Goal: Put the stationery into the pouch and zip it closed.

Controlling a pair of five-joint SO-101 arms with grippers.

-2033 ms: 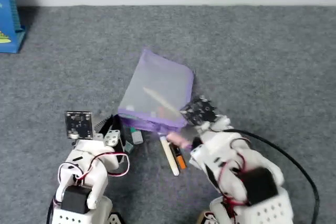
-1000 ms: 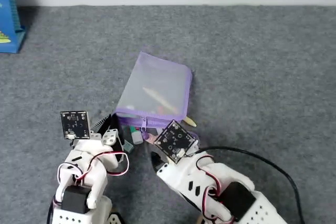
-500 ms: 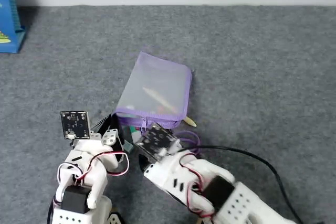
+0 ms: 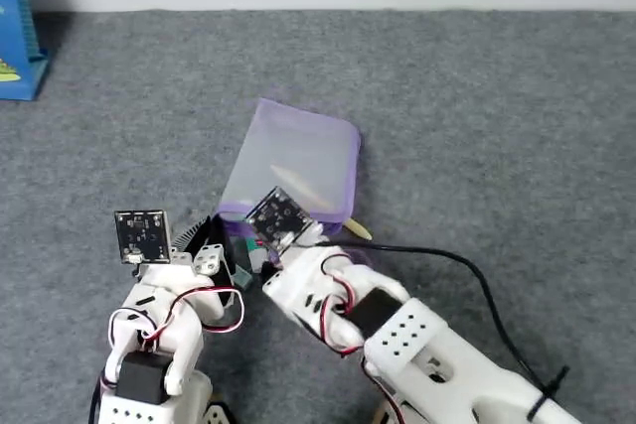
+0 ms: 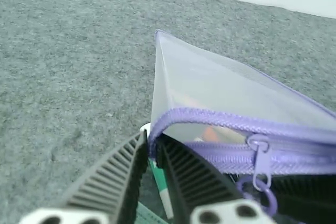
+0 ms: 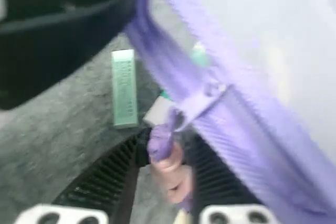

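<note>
Left wrist view: left pincer (image 5: 150, 142) on pouch's (image 5: 220, 87) zipper edge (corner)

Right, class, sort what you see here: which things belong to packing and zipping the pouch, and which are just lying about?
Belong to the job:
pouch
zip pull
green stick
pink piece
yellow pencil end
left gripper, clamped on the pouch's corner

Just lying about:
blue box at the table's far edge
black cable trailing from an arm
</note>
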